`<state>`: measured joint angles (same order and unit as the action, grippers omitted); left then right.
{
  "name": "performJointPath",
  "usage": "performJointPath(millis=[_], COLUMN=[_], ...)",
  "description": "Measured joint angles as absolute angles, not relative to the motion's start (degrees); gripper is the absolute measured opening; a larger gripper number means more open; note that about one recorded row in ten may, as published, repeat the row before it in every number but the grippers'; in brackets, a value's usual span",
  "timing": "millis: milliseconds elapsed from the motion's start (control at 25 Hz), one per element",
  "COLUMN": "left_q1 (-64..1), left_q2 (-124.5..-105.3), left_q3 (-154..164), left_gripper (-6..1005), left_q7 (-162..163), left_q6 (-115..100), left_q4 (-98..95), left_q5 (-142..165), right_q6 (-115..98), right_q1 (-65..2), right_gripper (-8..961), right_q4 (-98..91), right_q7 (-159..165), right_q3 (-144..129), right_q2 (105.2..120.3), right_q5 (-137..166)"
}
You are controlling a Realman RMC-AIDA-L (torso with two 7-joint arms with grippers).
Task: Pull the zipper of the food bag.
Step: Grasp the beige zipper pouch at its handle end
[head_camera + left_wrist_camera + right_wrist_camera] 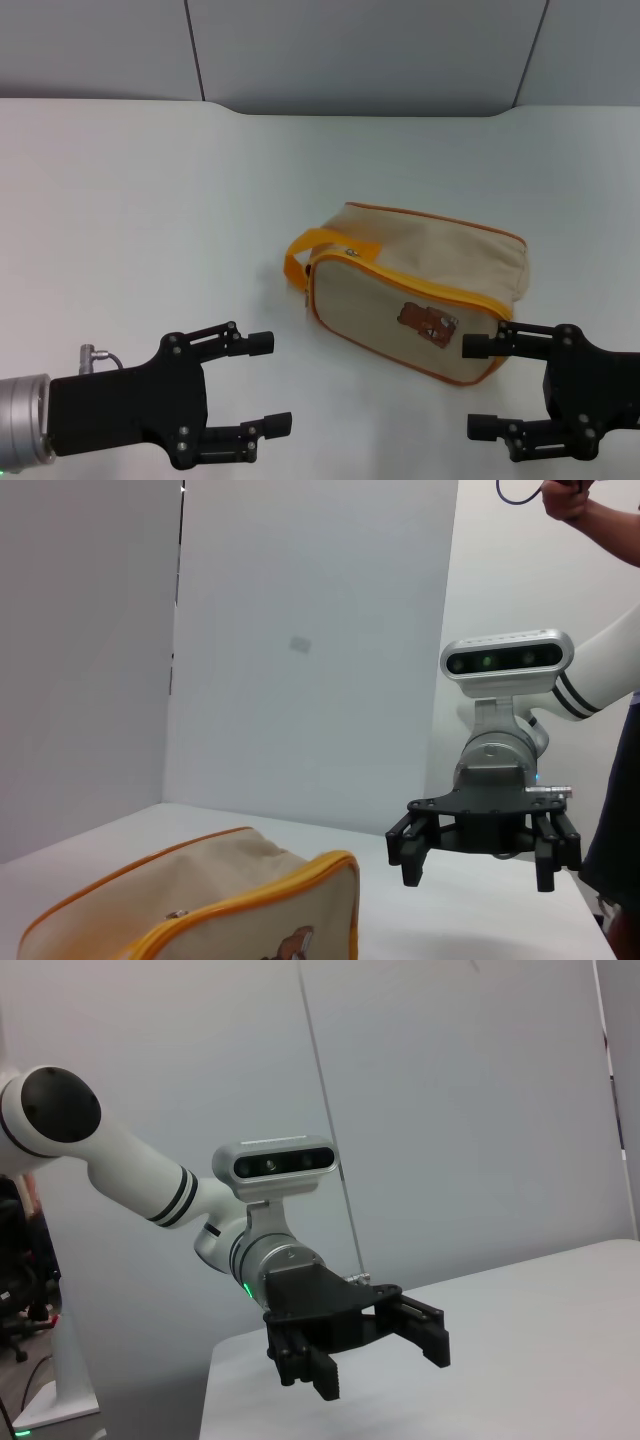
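Two black grippers hovered low at the near edge: the left gripper (268,383), fingers spread and holding nothing, was well left of the beige canvas food bag (420,290) lying at centre-right on the white table (150,200). Best judged, it should approach the orange-yellow zipper (420,282) near the orange loop handle (318,250) while the right gripper (480,386), also spread, steadied the bag's near corner. Nothing blocked the way.

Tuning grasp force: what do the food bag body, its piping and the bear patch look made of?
Food bag: beige woven fabric, likely canvas, matte; it sags softly along the top. Piping and zipper: orange-yellow textile tape, slightly brighter sheen. Bear patch: brown, possibly faux leather or embroidery; too small to tell. Left gripper and right gripper both sit open, clear of it.
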<state>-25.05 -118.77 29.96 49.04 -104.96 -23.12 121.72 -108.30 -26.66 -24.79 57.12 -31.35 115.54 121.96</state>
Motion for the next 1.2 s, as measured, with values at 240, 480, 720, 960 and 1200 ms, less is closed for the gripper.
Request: performJointPath(millis=[240, 480, 720, 960, 1200], left_q1=[-25.75, -26.51, -29.85, -33.13, -35.89], left_q2=[-118.96, -119.13, -119.15, -119.21, -119.30], left_q3=[29.92, 29.52, 29.49, 29.84, 28.61], left_gripper=[803, 795, 787, 778, 770], left_q7=[48.88, 47.79, 43.49, 39.41, 33.73], left_q6=[-102.46, -93.47, -77.28, -74.81, -69.89], left_q4=[-22.51, -20.54, -13.20, -7.92, -2.42], left_q5=[121.59, 118.21, 110.22, 109.43, 109.00], right_q6=[-107.35, -107.25, -107.16, -107.09, -107.09], right_q1=[-27.08, -26.87, -26.47, -25.95, -25.92], right_gripper=[797, 797, 797, 797, 798], right_q4=[-25.04, -25.05, -25.05, -25.05, -25.05], right_q7=[57.30, 57.40, 57.44, 57.52, 57.55], right_q3=[-31.38, -31.24, -31.10, -31.03, -30.94], right_q2=[115.86, 115.83, 115.68, 115.66, 115.73], right_q5=[121.99, 122.00, 122.00, 122.00, 121.99])
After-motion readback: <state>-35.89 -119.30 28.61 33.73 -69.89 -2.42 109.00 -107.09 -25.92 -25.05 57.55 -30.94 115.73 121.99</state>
